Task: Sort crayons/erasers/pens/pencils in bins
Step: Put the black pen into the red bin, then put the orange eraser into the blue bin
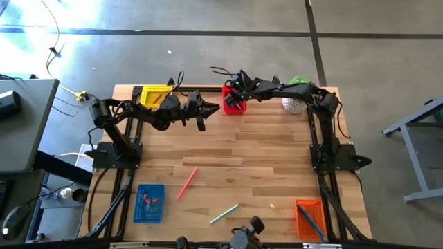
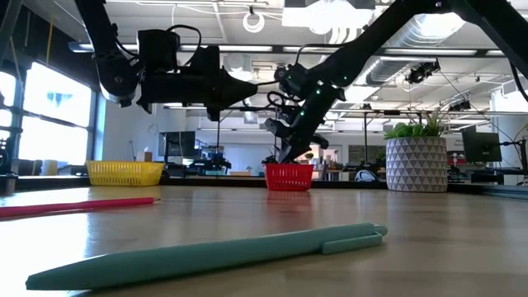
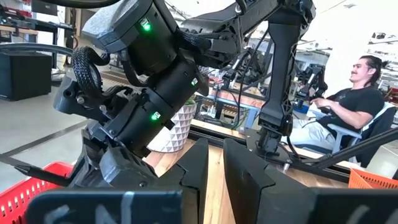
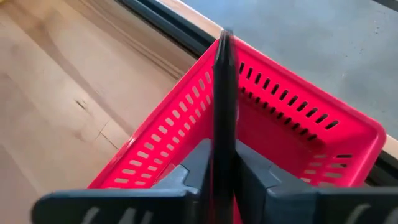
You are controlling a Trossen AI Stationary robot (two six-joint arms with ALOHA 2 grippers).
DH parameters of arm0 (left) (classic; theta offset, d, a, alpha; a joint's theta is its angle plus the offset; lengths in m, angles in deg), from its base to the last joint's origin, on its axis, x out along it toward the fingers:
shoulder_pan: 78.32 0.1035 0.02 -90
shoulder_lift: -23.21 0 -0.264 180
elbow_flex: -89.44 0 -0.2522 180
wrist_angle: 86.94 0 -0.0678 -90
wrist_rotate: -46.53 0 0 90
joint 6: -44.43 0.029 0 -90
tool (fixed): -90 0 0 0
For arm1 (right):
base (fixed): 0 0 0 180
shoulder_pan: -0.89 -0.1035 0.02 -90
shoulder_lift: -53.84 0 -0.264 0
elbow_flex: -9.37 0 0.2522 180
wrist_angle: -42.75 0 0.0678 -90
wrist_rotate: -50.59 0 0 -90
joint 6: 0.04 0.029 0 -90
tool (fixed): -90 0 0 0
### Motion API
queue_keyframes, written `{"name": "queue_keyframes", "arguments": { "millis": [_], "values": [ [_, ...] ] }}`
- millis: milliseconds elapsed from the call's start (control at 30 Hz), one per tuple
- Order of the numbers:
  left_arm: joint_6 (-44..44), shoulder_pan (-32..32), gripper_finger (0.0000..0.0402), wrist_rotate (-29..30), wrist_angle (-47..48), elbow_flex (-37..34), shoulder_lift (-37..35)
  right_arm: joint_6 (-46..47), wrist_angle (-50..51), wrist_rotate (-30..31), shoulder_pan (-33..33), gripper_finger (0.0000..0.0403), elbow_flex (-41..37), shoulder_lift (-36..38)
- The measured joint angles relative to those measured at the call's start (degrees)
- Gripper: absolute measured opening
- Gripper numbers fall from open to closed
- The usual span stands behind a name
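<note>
My right gripper [image 1: 236, 97] is over the red bin [image 1: 232, 105] at the table's far edge and is shut on a dark pen [image 4: 224, 93]. The pen points out past the fingertips over the bin [image 4: 292, 130]. My left gripper [image 1: 201, 111] hangs above the table between the yellow bin [image 1: 156, 95] and the red bin, shut and empty [image 3: 215, 177]. The blue bin [image 1: 149, 203] stands at the near left and the orange bin [image 1: 311, 218] at the near right. A pink pencil [image 1: 187, 183], a green pen [image 1: 223, 214] and a small orange crayon [image 1: 273, 205] lie flat on the table. My right gripper pinches the dark pen's shaft [image 4: 224, 163] between its two fingers [image 4: 198, 167]. The pen runs along the fingers and sticks out ahead of them. The fingers slant down from the table's right side. The pen is lifted, with its free end [image 4: 225, 37] over the red bin's inside.
A white plant pot [image 1: 293, 104] with a green plant stands just right of the red bin, under my right arm. The green pen [image 2: 206, 256] lies near the front edge. A person [image 3: 348, 106] sits beyond the table. Bare wood lies in the table's middle.
</note>
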Motion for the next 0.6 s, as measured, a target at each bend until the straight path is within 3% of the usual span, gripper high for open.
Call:
{"name": "queue_keyframes", "arguments": {
  "millis": [300,467,600],
  "values": [
    [0.0,0.0,0.0040,-0.6,0.0,0.0,0.0,-0.9,-0.1,1.8,0.0,0.0088,0.0,0.2],
    [1.0,-0.1,0.0039,-1.1,0.0,0.0,0.0,-6.1,3.2,2.2,-2.4,0.0046,0.0,5.1],
    [3.4,-0.4,0.0039,-1.2,0.0,-0.8,0.0,-10.8,4.5,6.2,-6.3,0.0007,-2.2,10.9]
  ]
}}
